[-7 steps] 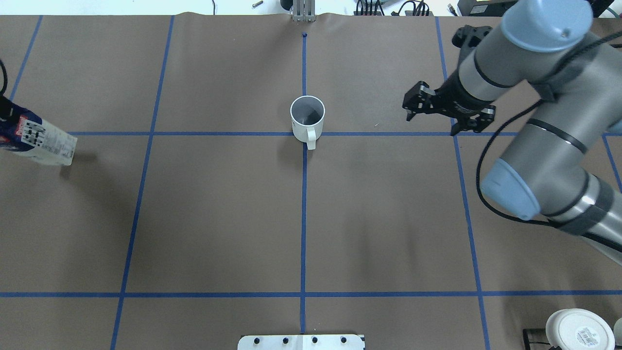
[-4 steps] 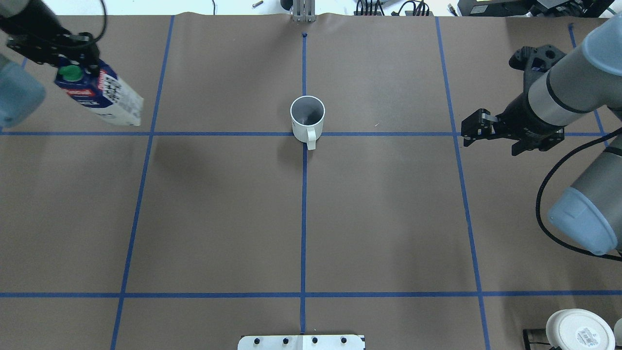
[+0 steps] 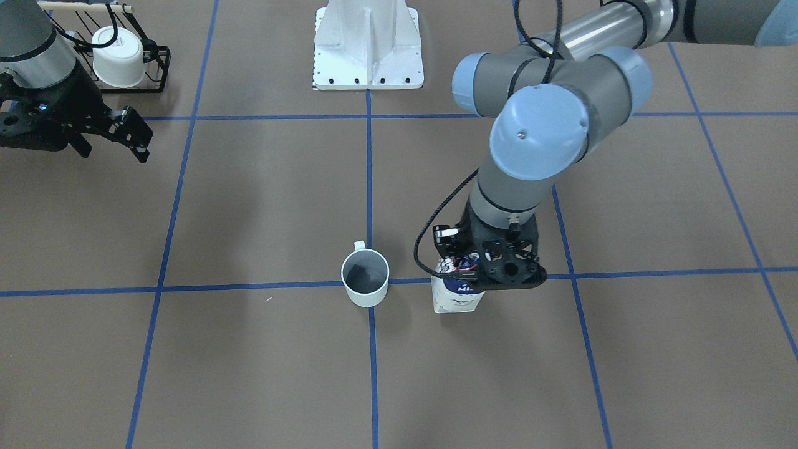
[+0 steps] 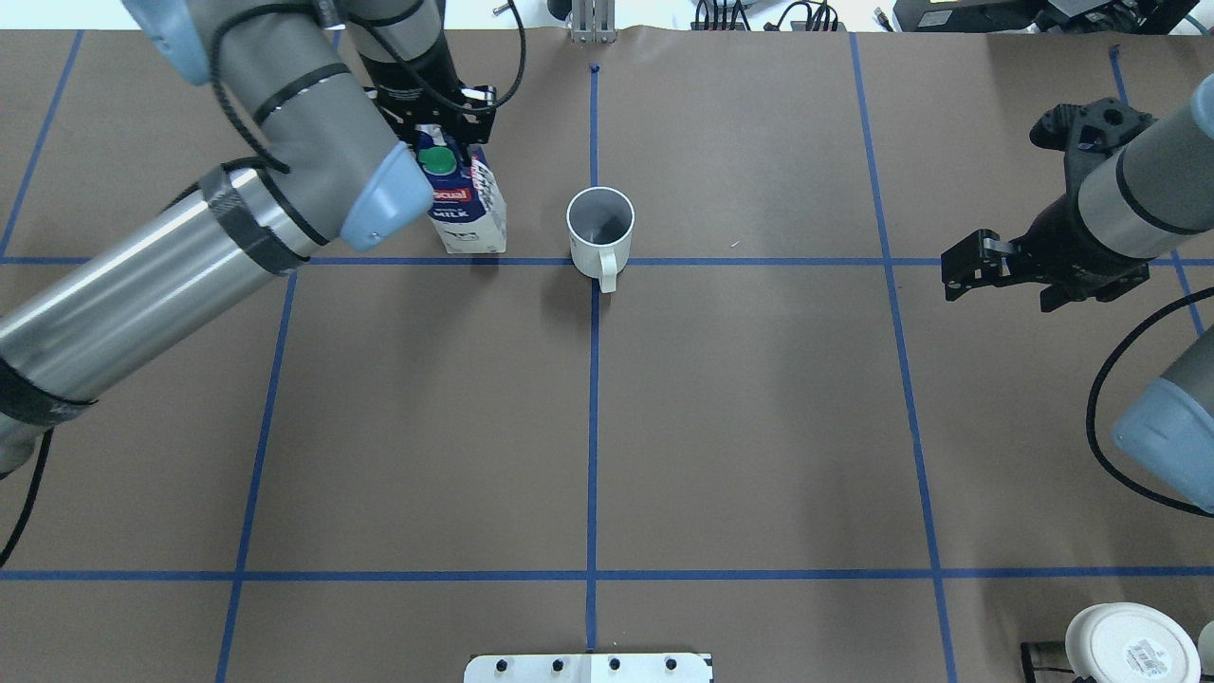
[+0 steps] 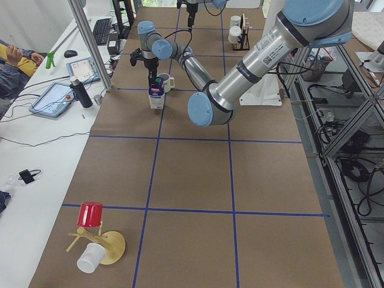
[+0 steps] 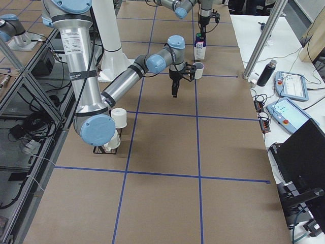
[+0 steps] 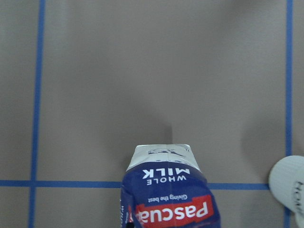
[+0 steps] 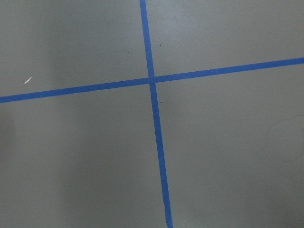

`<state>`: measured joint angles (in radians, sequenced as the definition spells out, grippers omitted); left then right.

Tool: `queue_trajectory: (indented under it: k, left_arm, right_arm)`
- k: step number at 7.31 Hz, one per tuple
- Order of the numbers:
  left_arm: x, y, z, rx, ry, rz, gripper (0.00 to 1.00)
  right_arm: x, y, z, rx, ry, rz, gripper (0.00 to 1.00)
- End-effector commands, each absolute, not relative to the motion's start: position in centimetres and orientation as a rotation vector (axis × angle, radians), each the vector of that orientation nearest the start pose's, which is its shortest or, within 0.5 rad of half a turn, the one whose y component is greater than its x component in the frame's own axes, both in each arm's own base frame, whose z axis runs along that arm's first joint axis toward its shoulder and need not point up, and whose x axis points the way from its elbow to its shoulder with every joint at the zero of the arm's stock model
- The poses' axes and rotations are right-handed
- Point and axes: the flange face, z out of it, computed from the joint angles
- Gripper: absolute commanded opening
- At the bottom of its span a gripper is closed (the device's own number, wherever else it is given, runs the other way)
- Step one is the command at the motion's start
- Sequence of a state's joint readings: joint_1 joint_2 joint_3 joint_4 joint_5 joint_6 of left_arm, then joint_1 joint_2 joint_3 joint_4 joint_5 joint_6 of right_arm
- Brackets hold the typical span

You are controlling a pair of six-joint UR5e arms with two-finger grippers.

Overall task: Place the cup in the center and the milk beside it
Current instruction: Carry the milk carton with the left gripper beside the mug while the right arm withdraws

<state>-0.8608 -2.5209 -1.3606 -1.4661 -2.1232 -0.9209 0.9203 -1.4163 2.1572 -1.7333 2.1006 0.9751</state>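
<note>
Front-facing view: the small white cup with a grey inside (image 3: 365,279) stands low in the middle of the frame. It covers the middle crossing (image 3: 396,281) of the thin blue tape lines on the brown paper table (image 3: 249,206). Near its right, apart from it, stands the navy-blue and white milk carton (image 3: 457,300). The carton's top is hidden under the left gripper (image 3: 492,269), whose jaws are clamped on it. The left arm's grey and blue elbow blocks the table above. At the upper left the right gripper (image 3: 112,146) has its jaws spread, close to an all-white mug (image 3: 117,55) in a black wire rack (image 3: 159,68).

Overhead view: the carton's round green cap shows left of the cup, partly behind the left arm. The cup's handle points down the frame. The right gripper is at the right edge, well apart.

Left side view: carton and cup are small at the upper middle. A red cup on a wooden stand (image 5: 90,214) sits at the lower left.

Right side view: the right arm's wrist overlaps the cup. A black bottle (image 6: 264,73) stands on the white bench at right.

Left wrist view: the carton's top, lettered "WHOLE MILK", fills the bottom middle, and the cup's rim peeks in at the lower right.

Right wrist view: brown paper and one tape crossing.
</note>
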Motion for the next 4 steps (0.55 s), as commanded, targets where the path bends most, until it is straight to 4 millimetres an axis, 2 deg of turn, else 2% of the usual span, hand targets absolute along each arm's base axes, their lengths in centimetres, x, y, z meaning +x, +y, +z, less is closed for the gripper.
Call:
queue_trajectory:
  k: [1,2,3,4]
  left_arm:
    - [47.6,-62.1,13.7,0.015,0.829,-0.015,0.0]
    - [47.5,-62.2,13.7,0.02,0.825,-0.017,0.06]
    - [47.6,-62.2,13.9,0.021,0.824,-0.013,0.78]
    - [47.5,-62.1,13.5,0.025,0.826,-0.012,0.98]
  right_arm:
    - [-22.0,-43.4,33.9,0.006,-0.771,0.148,1.0]
    - [-21.7,-43.3,33.6,0.011,-0.776,0.15,1.0]
    - [-21.2,-42.7,33.2,0.007,-0.79,0.147,1.0]
    - [-21.0,-42.5,33.0,0.007,-0.797,0.147,1.0]
